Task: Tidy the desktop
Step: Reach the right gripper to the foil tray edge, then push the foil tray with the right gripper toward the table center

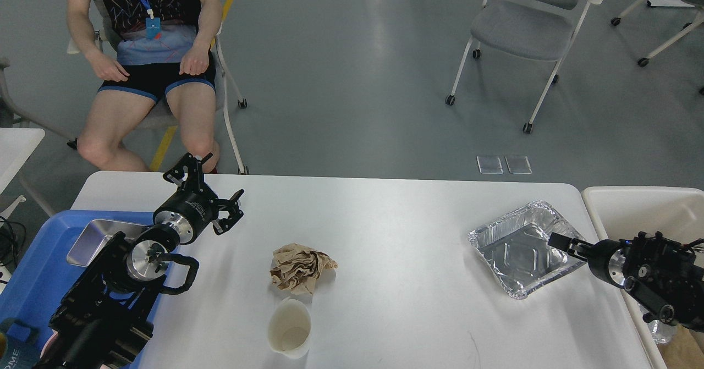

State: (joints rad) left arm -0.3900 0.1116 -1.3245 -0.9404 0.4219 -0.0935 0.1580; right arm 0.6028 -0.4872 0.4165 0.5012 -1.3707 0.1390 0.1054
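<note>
The white desktop (396, 215) holds a crumpled brown paper ball (301, 268), a white paper cup (289, 328) standing near the front edge, and an empty foil tray (517, 251) at the right. My left gripper (210, 188) is open and empty above the desktop's back left, well left of the paper ball. My right gripper (560, 242) reaches in from the right, with its tip over the foil tray's right side. It is seen edge-on, so its fingers cannot be told apart.
A blue tray (33, 270) with a metal tin (91, 237) sits at the left edge under my left arm. A beige bin (638, 207) stands off the right edge. A seated person (148, 55) and a grey chair (522, 28) are beyond the table.
</note>
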